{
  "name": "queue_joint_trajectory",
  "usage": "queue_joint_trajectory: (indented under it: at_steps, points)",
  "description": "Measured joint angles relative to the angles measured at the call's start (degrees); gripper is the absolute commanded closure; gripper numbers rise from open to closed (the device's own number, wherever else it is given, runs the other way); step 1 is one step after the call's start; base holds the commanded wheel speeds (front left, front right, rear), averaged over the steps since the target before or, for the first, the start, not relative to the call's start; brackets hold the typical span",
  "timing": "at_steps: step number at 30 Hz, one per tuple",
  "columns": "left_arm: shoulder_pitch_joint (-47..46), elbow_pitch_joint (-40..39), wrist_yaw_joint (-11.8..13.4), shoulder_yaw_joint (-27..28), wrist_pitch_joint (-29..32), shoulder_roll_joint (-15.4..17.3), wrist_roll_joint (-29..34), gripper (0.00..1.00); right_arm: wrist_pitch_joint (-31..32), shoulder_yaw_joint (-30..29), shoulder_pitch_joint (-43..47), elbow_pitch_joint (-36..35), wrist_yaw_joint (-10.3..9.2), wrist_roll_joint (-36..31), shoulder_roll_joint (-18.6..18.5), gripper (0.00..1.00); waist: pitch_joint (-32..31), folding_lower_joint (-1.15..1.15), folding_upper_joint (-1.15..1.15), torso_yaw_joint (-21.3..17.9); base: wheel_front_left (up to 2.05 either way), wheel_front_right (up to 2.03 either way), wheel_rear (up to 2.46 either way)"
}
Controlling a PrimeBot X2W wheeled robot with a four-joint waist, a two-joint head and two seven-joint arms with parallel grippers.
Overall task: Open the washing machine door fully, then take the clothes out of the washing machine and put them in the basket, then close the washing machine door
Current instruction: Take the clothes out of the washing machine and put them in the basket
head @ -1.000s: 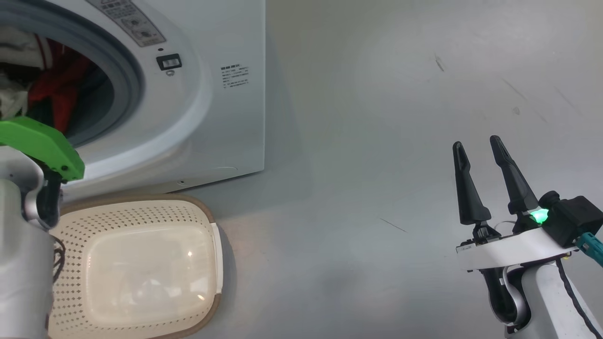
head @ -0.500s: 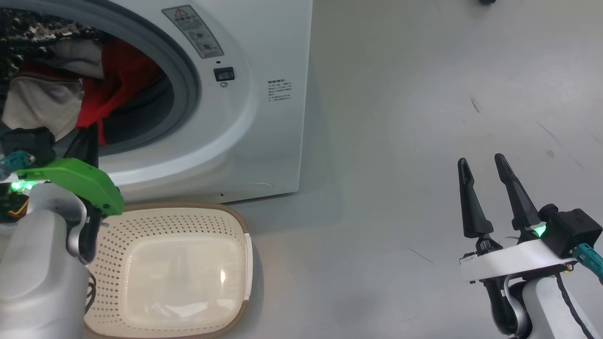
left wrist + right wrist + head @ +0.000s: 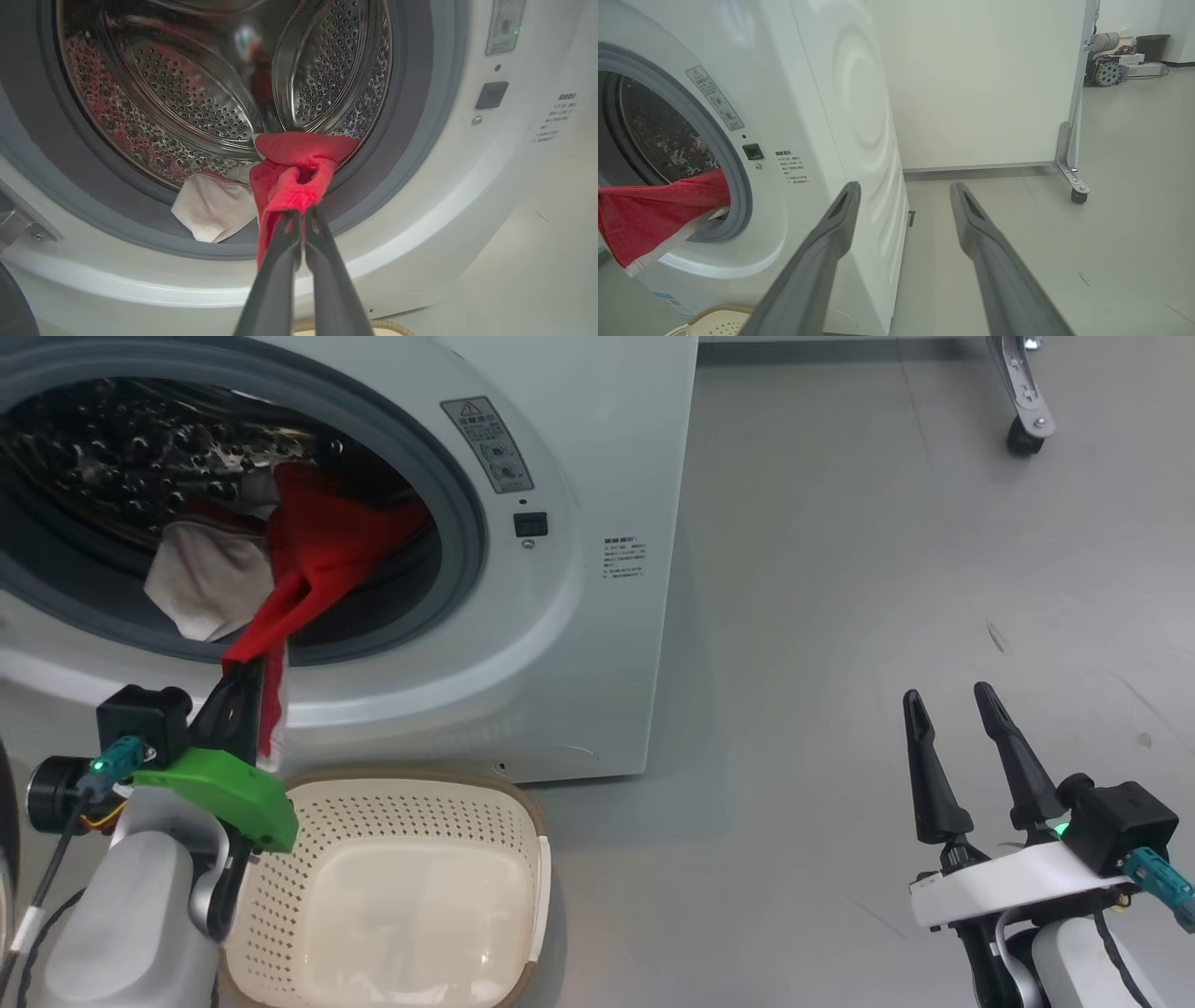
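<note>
Farther out of the washer (image 3: 597, 448) now: red clothes (image 3: 317, 551).
My left gripper (image 3: 300, 213) clamps them; right gripper (image 3: 946, 695) (idle) spread wide.

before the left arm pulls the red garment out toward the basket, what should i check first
1. Grip: the left gripper is shut on the red garment: ok.
2. Garment out of the washing machine: not ok. Much of it lies in the drum, across the grey ring.
3. The basket stands below the opening, by that gripper: ok.
4. The pale piece touches the red one; tangled or not: cannot tell.
5. The right gripper is open, off to the side over the floor: ok.
</note>
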Motion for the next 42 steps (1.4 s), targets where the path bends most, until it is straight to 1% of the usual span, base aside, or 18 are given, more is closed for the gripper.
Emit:
queue_joint_trajectory:
  at_steps: [8, 14, 21, 24, 27, 31, 37, 42]
  points:
    - [2.3, -4.0, 0.0, -0.1, -1.8, -0.2, 0.0, 1.0, 0.0, 0.0, 1.7, 0.2, 0.0, 0.4, 0.1, 0.0, -3.0, 0.0, 0.0, 2.0, 0.0, 0.0, 0.0]
    - [3.8, -8.4, 0.0, -0.1, -2.6, -0.4, 0.7, 1.0, 0.0, 0.1, 2.3, 0.2, 0.0, 0.5, 0.2, 0.0, -4.9, 0.0, 0.0, 3.4, 0.0, 0.0, 0.0]
    - [4.2, -15.5, 0.1, 3.1, -3.1, -0.5, 0.7, 1.0, 0.0, 1.0, 2.9, 0.2, 0.0, 0.5, 0.1, 0.0, -6.0, 0.0, 0.0, 4.1, 0.0, 0.0, 0.0]
    - [4.3, -19.0, 1.4, 4.4, -3.1, -0.5, 1.2, 1.0, 0.0, 1.1, 3.0, 0.2, 0.0, 0.5, 0.1, 0.0, -6.3, 0.0, 0.0, 4.2, 0.0, 0.0, 0.0]
    - [4.3, -23.7, 2.0, 6.4, -3.1, -0.6, 1.7, 1.0, 0.0, 1.2, 3.0, 0.2, 0.0, 0.5, 0.1, 0.0, -6.5, 0.0, 0.0, 4.1, 0.0, 0.0, 0.0]
    - [4.3, -29.5, 2.1, 8.0, -3.1, -0.9, 3.1, 1.0, 0.0, 1.5, 3.1, 0.2, 0.0, 0.5, 0.0, 0.0, -6.6, 0.0, 0.0, 3.9, 0.0, 0.0, 0.0]
    - [6.4, -30.8, 2.0, 7.3, -3.3, -1.3, 4.1, 1.0, 0.0, 1.7, 3.1, 0.2, 0.0, 0.5, 0.0, 0.0, -6.7, 0.0, 0.0, 3.2, 0.0, 0.0, 0.0]
    - [10.4, -29.6, 1.9, 4.9, -3.3, -1.3, 4.2, 1.0, 0.0, 1.9, 3.2, 0.1, 0.0, 0.5, -0.1, 0.0, -6.7, 0.0, 0.0, 2.6, 0.0, 0.0, 0.0]
